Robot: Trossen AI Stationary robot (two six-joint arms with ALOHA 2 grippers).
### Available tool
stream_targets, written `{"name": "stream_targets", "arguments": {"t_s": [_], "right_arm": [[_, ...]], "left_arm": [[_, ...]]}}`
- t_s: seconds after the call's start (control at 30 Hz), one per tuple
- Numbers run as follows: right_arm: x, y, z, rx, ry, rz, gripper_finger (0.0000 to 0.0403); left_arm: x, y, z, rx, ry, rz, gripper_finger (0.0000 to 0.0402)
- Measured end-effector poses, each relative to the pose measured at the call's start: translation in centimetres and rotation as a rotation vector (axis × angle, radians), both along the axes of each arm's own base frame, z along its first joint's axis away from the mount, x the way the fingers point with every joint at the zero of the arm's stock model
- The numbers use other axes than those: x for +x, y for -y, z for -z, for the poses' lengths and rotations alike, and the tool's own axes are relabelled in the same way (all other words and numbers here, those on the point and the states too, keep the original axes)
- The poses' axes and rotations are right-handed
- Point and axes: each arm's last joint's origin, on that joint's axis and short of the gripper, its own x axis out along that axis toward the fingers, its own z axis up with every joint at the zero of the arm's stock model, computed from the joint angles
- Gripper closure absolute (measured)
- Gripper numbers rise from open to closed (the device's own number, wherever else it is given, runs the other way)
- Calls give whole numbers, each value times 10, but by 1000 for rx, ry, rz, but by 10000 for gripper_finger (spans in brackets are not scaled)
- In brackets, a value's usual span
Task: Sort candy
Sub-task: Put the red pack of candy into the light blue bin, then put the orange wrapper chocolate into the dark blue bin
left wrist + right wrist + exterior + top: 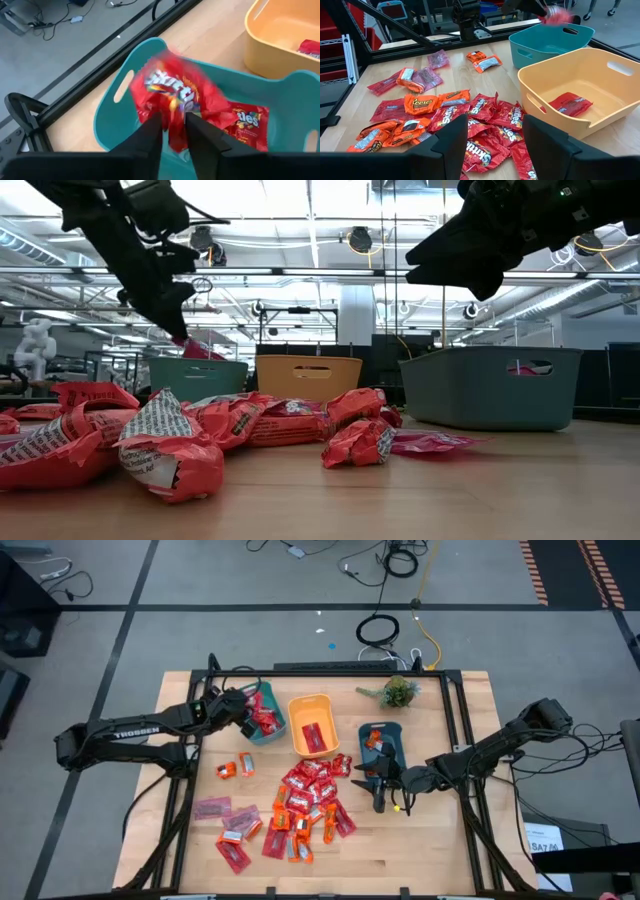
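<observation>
My left gripper (173, 119) hangs over the teal bin (115, 115) at the table's far left, opening and letting go of a red candy packet (172, 90). Another red packet (247, 125) lies on the bin's floor. My right gripper (495, 150) stands open and holds nothing, above the table on the right side of the loose candy pile (310, 802). The pile is mostly red packets, with some orange ones (420, 104) and pale pink packets (212, 808) at the near left. The orange bin (312, 725) holds a red packet (570, 104). My left gripper lets the red packet come loose from between its two fingers. The fingers slant down from the table's left side. The packet spreads out beyond the fingertips, clear above the teal bin's floor, and shows blurred.
A grey-blue bin (383, 740) with orange candies stands to the right of the orange bin, close to my right gripper (385, 788). A small green plant (397, 692) sits at the far edge. Black frame rails (470, 740) run along the table's sides.
</observation>
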Motion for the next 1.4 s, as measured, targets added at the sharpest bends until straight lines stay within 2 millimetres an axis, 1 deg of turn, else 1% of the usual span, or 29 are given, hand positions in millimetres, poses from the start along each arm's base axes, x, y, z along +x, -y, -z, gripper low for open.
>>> {"name": "stream_targets", "arguments": {"t_s": [0.17,0.33,0.57,0.73,0.87,0.97,1.4], "right_arm": [[0,0,0,1,0,1,222],[0,0,0,1,0,1,222],[0,0,0,2,0,1,222],[0,0,0,2,1,1,222],[0,0,0,2,0,1,222],[0,0,0,2,-1,0,222],[0,-1,1,9,-9,-26,222]], "left_arm": [[0,0,0,-3,0,-4,247],[-1,1,1,-12,-3,3,225],[3,6,0,-86,22,86,223],[7,11,-8,-113,59,148,223],[9,17,-20,-141,87,139,223],[10,23,-23,-169,95,137,223],[8,51,-19,-252,61,153,223]]}}
